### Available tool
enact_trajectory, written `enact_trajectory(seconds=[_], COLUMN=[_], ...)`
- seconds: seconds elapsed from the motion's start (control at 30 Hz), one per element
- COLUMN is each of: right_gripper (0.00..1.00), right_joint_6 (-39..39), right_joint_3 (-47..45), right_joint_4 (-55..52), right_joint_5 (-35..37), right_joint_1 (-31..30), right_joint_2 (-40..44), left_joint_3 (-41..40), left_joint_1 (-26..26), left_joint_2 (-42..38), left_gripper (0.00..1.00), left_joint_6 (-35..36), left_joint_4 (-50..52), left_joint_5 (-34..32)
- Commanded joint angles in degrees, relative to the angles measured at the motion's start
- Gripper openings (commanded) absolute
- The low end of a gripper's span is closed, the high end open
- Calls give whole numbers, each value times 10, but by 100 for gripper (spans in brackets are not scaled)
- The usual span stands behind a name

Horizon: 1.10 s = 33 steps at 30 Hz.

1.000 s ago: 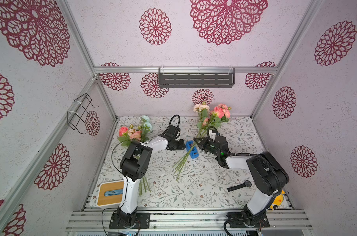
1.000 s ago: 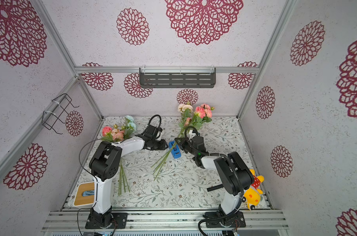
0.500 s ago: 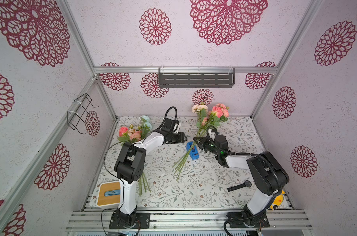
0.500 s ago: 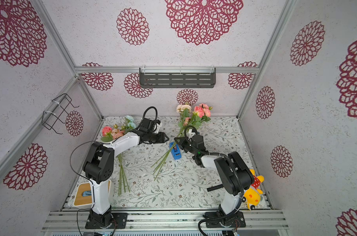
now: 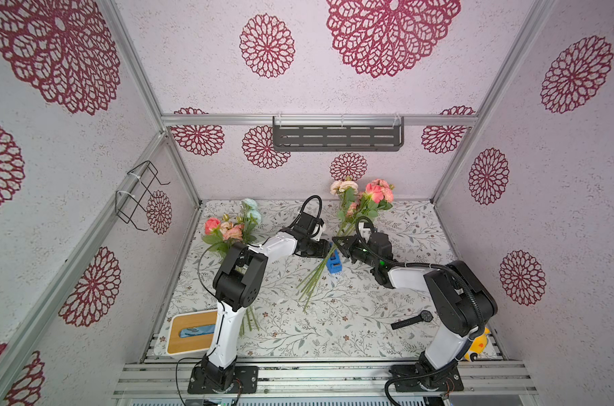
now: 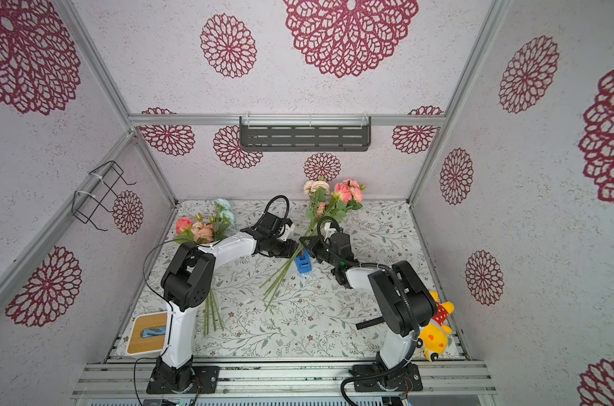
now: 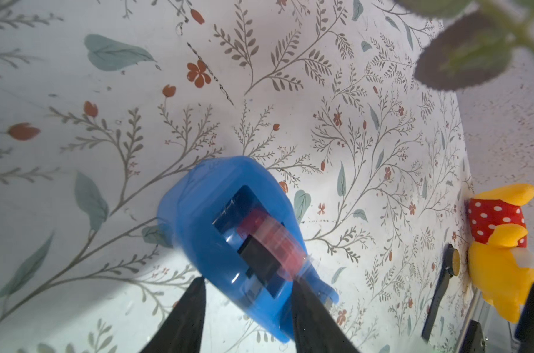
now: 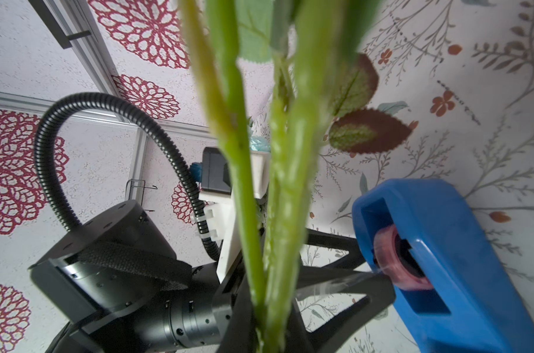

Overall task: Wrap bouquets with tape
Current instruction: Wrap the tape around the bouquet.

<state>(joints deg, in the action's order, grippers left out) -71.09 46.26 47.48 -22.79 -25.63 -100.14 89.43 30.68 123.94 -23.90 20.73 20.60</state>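
Bouquet (image 5: 361, 209) between right fingers (image 5: 342, 242) (tape (image 5: 334, 262) alongside)

My left arm (image 5: 224, 330) and right arm (image 5: 446, 346) share one build: white moulded links between boxy black joint housings (image 5: 240, 277) dotted with small screw holes. Each arm stands on a black base plate (image 5: 223, 381). A black corrugated conduit (image 5: 472, 298) loops outside each arm. A green indicator lamp (image 5: 381, 262) glows on my right forearm. My left gripper (image 7: 247, 280) has two flat black fingers (image 7: 192, 314), tapering toward the tips. A white bracket (image 8: 227, 232) at my left wrist is cable-tied to the conduit.
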Motion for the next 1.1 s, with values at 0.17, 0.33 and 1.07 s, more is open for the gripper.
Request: enact_trajectory(seconds=[0.17,0.33,1.07], right_gripper=[0,0,0], right_joint_6=[17,19,24], right_joint_3=[43,59,-16], right_joint_4=[58,45,74], right_joint_5=[-22,-23,5], right_joint_1=[5,6,2], right_joint_2=[25,30,70], left_joint_3=[7,7,8], left_joint_1=[-2,-7,-36], left_joint_2=[32,32,22], left_gripper=[39,38,36], left_joint_6=[-1,-10,-79], left_joint_4=[32,33,-8], left_joint_5=[-83,-96,-49])
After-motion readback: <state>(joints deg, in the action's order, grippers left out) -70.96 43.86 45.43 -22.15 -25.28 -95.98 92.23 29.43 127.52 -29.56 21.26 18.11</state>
